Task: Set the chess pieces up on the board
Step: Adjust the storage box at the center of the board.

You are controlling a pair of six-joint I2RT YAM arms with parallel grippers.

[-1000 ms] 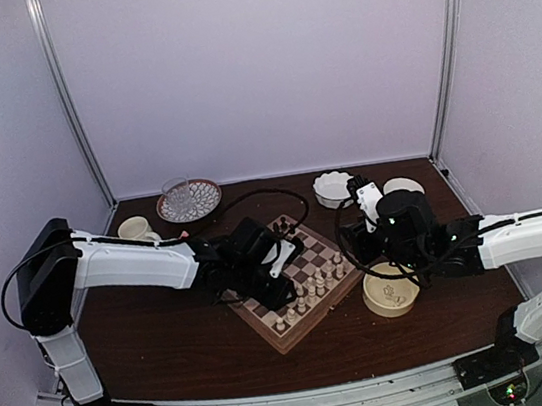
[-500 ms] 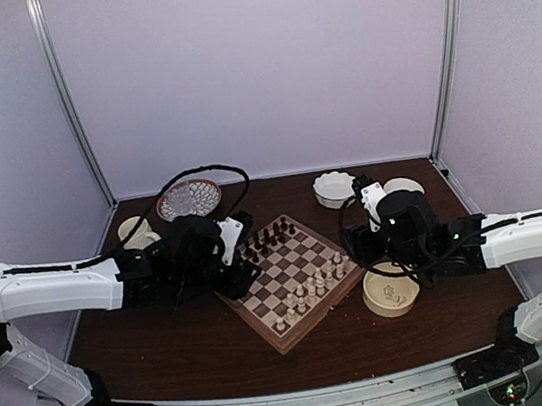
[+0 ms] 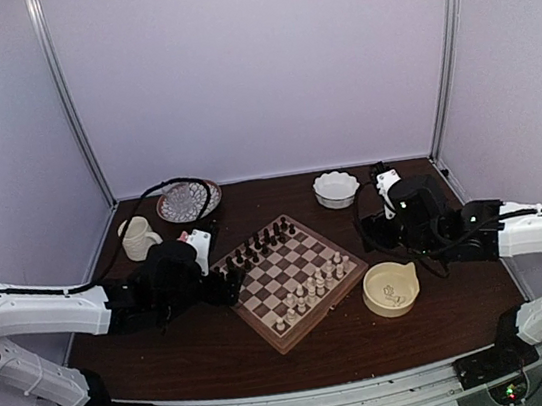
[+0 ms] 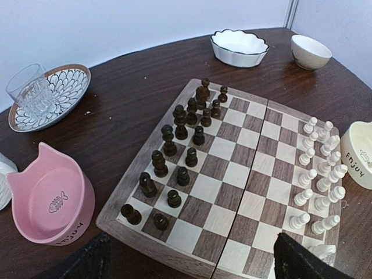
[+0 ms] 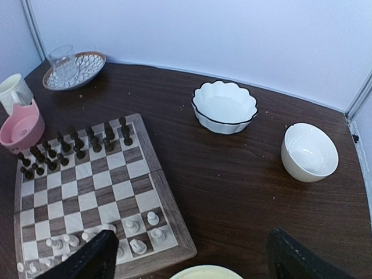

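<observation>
Crockery sits at the left of the worktop: a mug, a patterned plate carrying a glass, and a pink bowl just beside the board, likely set there to leave the squares free. The left fingers hang spread and empty by the board's left corner, angled so their camera takes in the ranks. Dark pieces fill two rows on one side. The chess pieces stand in two slightly ragged rows along the opposite edge, so I judge the setup nearly finished. A cream bowl, probably their source, rests just beside that edge. The right fingers are also wide apart and hold nothing, near the board's right corner, with a scalloped bowl and a small white bowl beyond.
</observation>
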